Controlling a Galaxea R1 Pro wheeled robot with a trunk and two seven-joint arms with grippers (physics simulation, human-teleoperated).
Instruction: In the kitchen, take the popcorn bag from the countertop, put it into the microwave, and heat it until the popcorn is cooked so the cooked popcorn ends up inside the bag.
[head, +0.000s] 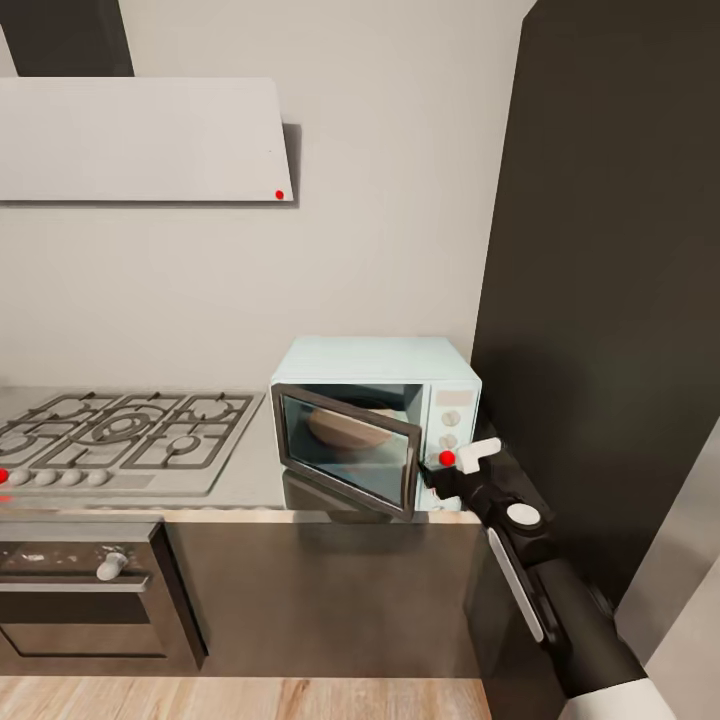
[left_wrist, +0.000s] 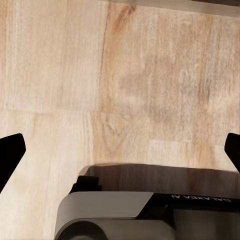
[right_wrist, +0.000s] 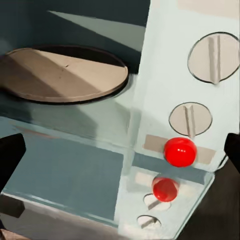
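Note:
The pale mint-blue microwave (head: 400, 362) stands on the glossy grey countertop (head: 245, 482) at its right end. Its dark glass door (head: 345, 452) hangs partly open toward the left. Inside lies a round tan turntable plate (right_wrist: 60, 75). My right gripper (head: 455, 466) is open right in front of the knob panel, close to the red button (right_wrist: 180, 151) below two round white knobs (right_wrist: 214, 57). The dark fingertips (right_wrist: 10, 156) show at the edges of the right wrist view. The popcorn bag and the popcorn are out of view. My left gripper (left_wrist: 120, 150) is open, pointing down at the floor.
A grey gas hob (head: 120, 435) with black grates lies left of the microwave, with a dark oven (head: 80, 590) under it. A flat hood (head: 140, 140) hangs above. A tall dark cabinet (head: 610, 250) rises right beside the microwave. Wooden floor (left_wrist: 120, 75) lies under my base (left_wrist: 125, 212).

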